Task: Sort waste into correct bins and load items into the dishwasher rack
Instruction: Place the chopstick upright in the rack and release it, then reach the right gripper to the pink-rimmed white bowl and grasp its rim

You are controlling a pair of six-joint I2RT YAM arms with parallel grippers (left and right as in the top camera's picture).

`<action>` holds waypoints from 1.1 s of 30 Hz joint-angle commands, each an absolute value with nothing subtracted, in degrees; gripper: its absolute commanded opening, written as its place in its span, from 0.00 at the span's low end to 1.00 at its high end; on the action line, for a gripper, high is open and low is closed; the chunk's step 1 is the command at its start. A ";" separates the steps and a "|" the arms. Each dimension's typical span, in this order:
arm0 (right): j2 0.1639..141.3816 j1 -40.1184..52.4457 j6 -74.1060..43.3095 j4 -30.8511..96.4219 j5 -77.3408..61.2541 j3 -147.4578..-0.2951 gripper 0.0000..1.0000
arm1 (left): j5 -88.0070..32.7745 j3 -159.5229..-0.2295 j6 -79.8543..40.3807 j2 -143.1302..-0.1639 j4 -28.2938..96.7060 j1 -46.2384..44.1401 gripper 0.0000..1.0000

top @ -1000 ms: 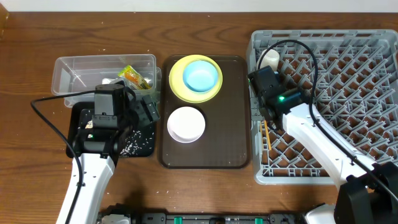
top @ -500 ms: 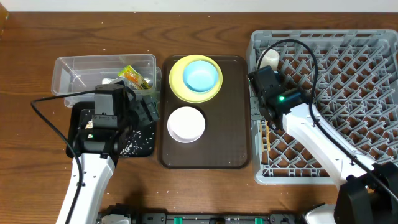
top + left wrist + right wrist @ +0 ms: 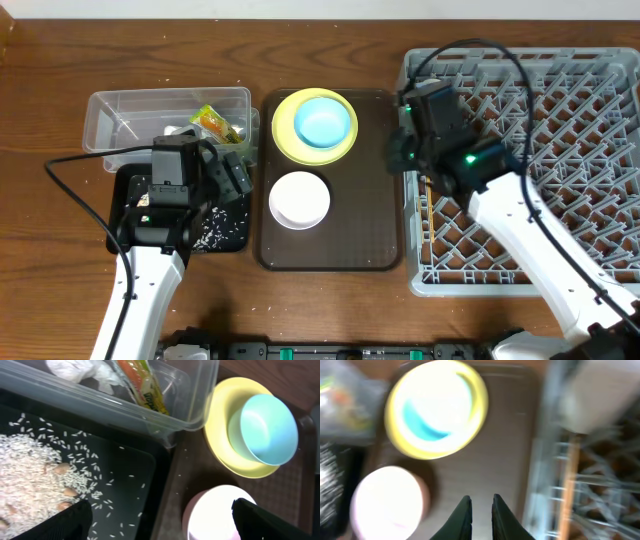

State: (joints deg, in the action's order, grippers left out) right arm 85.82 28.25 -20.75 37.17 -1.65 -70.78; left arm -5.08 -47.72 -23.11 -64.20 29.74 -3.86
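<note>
The left gripper (image 3: 160, 515) is held over the black tub (image 3: 135, 465), at its edge nearest the tray (image 3: 350, 220). Its jaws are spread wide and nothing is held between them. Rice (image 3: 30, 475) is heaped in this tub, with stray grains scattered across its floor. In the clear tub (image 3: 110, 115), just behind the black one, the wrapper (image 3: 142, 385) and the white scrap (image 3: 80, 367) are seen.

On the tray, the blue bowl (image 3: 324, 122) is nested in the yellow plate (image 3: 283, 125). The white bowl (image 3: 300, 198) is set nearer the front edge, apart from the plate.

The right gripper (image 3: 481, 510) is placed over the tray's right side, just beside the left wall of the rack (image 3: 580, 100). Its jaws are drawn almost together, with only a narrow gap left, and nothing is gripped. The right wrist view is blurred, but the chopsticks (image 3: 568, 485) can be made out lying in the rack along its left edge.
</note>
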 commanded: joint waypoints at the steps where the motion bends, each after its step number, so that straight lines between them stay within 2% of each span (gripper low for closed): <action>1: 86.41 32.10 -19.14 36.56 -7.16 -71.24 0.14 | -1.65 -49.19 -23.27 -64.42 30.35 -3.92 0.92; 10: 90.08 43.00 -8.34 31.94 -7.11 -71.22 0.22 | 14.28 -49.19 -36.47 -64.40 35.88 -3.92 0.92; 20: 99.15 51.77 -1.63 23.35 -6.90 -71.22 0.31 | 17.02 -49.19 -36.53 -64.40 36.25 -3.79 0.92; 33: 106.91 54.04 -1.65 20.12 -6.96 -71.22 0.32 | 17.45 -49.19 -36.77 -64.42 36.42 -2.92 0.92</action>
